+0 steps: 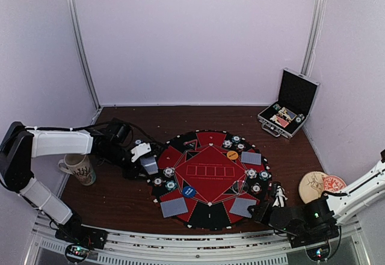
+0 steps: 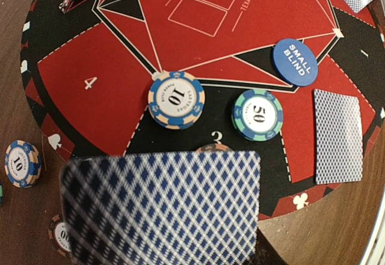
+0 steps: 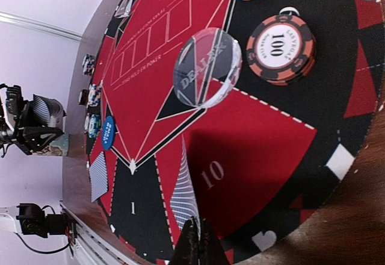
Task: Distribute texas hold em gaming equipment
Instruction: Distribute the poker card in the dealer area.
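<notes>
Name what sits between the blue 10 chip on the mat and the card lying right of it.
A green 50 chip, apart from both; the left wrist view shows it.

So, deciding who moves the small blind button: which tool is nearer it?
Left. The left tool, holding a deck of cards, hovers by the mat's left edge, close to the small blind button; the right tool sits across the mat, at its right edge.

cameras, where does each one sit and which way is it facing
top external: above and behind the bases, looking down on the round mat; left arm and right arm show.
left wrist: over the mat's seat 3 side, facing down; left jaws hidden behind the held deck.
right wrist: low at the seat 10 edge, rolled sideways, looking across; shut right jaws at the bottom.
shared: small blind disc in all three.
</notes>
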`<state>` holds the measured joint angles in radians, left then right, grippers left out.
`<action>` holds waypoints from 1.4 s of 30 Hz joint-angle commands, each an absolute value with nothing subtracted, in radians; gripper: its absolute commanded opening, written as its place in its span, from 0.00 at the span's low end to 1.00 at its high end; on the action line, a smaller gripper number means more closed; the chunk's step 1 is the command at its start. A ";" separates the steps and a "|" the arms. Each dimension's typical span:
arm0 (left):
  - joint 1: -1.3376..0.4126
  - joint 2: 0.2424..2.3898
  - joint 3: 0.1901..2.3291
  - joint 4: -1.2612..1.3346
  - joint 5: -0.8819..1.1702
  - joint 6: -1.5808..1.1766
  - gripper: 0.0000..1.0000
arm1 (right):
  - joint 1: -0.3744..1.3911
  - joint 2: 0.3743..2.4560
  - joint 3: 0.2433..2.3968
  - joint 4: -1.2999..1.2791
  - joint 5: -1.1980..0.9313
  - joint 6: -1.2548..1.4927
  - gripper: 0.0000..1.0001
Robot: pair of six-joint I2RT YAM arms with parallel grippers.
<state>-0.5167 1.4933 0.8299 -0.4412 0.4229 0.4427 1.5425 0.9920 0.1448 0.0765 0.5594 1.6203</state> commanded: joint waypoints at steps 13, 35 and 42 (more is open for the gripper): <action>-0.508 1.508 0.862 -0.406 0.430 0.437 0.36 | 1.549 1.060 0.263 -0.248 0.622 1.649 0.43; -0.508 1.507 0.858 -0.405 0.431 0.440 0.36 | 1.545 1.106 0.652 -0.555 0.816 1.387 0.88; -0.510 1.488 0.854 -0.418 0.454 0.457 0.36 | 1.454 1.257 0.761 -0.120 0.670 0.927 0.91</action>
<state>-0.5167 1.5002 0.8307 -0.4416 0.4244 0.4431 1.5043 1.1694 0.6880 -0.3965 0.7361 1.2304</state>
